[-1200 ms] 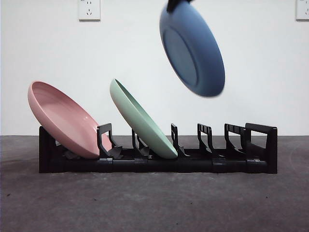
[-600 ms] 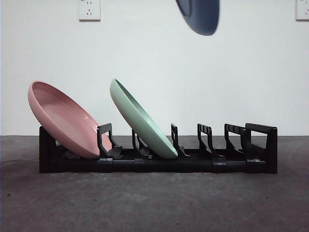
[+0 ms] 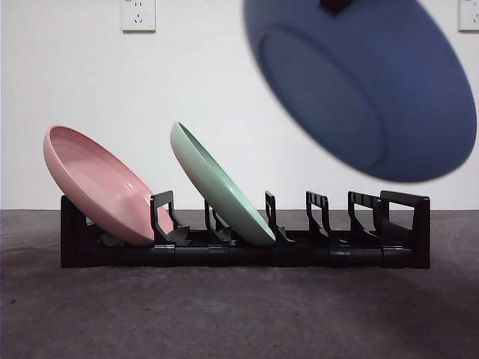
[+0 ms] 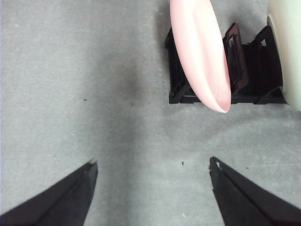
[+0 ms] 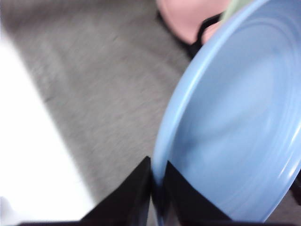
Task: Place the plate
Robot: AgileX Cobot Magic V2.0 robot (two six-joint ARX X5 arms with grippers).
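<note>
My right gripper (image 5: 156, 181) is shut on the rim of a blue plate (image 5: 235, 122). In the front view the blue plate (image 3: 367, 90) hangs large, tilted and blurred at the upper right, above the right half of the black rack (image 3: 247, 250); only a black tip of the gripper (image 3: 337, 6) shows at its top edge. A pink plate (image 3: 97, 183) leans in the rack's leftmost slot and a green plate (image 3: 221, 187) in a slot further right. My left gripper (image 4: 153, 167) is open and empty above the grey table, near the rack's pink-plate end (image 4: 202, 52).
The rack's slots to the right of the green plate hold nothing; its upright dividers (image 3: 322, 213) and end handle (image 3: 408, 217) stand there. A white wall with two sockets (image 3: 138, 15) is behind. Grey table (image 3: 224, 314) lies in front of the rack.
The blue plate rose nearly out of the top of the front view, then came back down, now much larger and nearer the camera, further right. The rack, pink and green plates have not moved.
</note>
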